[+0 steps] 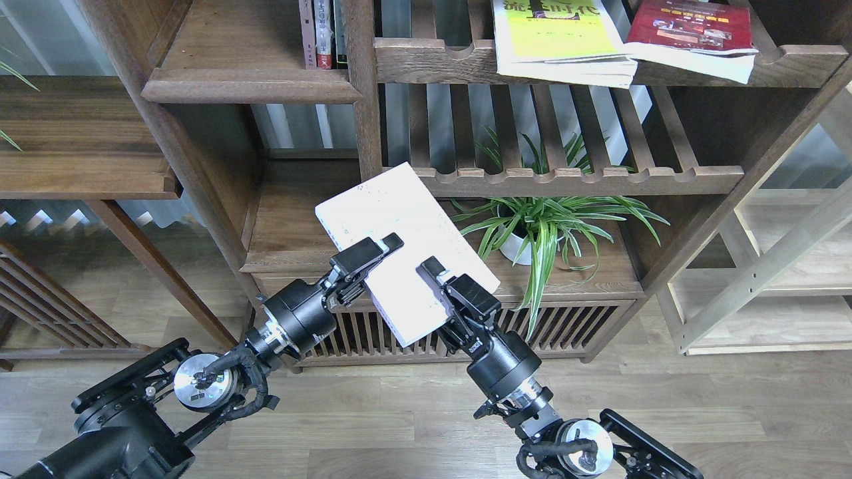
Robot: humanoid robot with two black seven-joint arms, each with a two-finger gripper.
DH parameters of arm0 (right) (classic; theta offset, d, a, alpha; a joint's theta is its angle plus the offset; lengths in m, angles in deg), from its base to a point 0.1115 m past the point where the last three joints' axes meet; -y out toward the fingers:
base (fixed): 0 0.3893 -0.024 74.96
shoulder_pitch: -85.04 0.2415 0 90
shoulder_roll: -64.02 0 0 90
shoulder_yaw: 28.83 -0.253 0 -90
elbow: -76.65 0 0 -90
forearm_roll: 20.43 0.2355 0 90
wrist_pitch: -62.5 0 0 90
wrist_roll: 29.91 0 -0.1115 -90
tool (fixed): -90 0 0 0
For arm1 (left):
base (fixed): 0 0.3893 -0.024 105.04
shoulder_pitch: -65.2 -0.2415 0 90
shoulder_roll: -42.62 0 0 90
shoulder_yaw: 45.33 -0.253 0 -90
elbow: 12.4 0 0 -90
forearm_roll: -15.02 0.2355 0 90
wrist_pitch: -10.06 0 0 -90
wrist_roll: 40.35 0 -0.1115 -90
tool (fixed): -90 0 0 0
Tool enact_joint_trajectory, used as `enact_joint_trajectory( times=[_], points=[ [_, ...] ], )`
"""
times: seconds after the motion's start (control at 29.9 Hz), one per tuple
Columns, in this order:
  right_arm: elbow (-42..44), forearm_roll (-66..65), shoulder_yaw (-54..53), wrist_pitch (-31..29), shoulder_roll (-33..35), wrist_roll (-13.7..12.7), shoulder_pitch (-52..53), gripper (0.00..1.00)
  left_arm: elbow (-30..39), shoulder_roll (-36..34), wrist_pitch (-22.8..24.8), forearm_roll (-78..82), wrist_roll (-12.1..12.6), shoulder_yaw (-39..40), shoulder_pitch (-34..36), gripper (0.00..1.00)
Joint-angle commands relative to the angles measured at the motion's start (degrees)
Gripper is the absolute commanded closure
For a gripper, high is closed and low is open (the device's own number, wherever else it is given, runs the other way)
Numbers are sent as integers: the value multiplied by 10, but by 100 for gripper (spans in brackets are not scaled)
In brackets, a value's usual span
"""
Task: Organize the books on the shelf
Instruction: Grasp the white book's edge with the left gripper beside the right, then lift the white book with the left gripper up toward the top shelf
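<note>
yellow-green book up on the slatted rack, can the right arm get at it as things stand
Probably not. The right gripper is still letting go of the white book, shared with the left gripper, and the yellow-green book lies well above.
</note>
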Motion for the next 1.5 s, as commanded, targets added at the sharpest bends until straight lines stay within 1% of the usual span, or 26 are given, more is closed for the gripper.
enact_joint_trajectory(
  times=[0.0,0.23,0.37,0.53,0.74,0.84,1.04,1.24,1.34,1.44,1.47],
  points=[
    [0,0,-1,0,-5,0,0,36,-1,-2,0,0,0,1,0,99],
    [0,-12,-2,0,-6,2,0,27,-1,-10,0,0,-1,2,-3,99],
    [4,-13,-16,0,-7,8,0,20,3,-25,0,0,-7,6,-2,99],
    [17,-15,-48,0,-7,8,2,16,12,-62,0,19,-8,9,-2,100],
    [42,-17,-83,0,-6,8,4,11,51,-119,0,78,-9,35,-4,99],
    [53,-18,-92,0,-5,8,5,10,88,-152,0,129,-10,67,-4,99],
    [63,-34,-92,0,-1,8,5,10,165,-193,0,207,-8,128,-11,100],
    [75,-61,-91,0,1,8,5,10,216,-226,0,269,-6,189,-13,100],
    [81,-77,-92,0,3,8,5,10,245,-237,0,311,-1,238,-18,100],
    [91,-91,-92,0,4,8,4,9,266,-240,0,334,14,288,-26,100],
    [92,-94,-91,0,4,8,4,9,273,-240,0,346,22,311,-32,100]
  ],
)
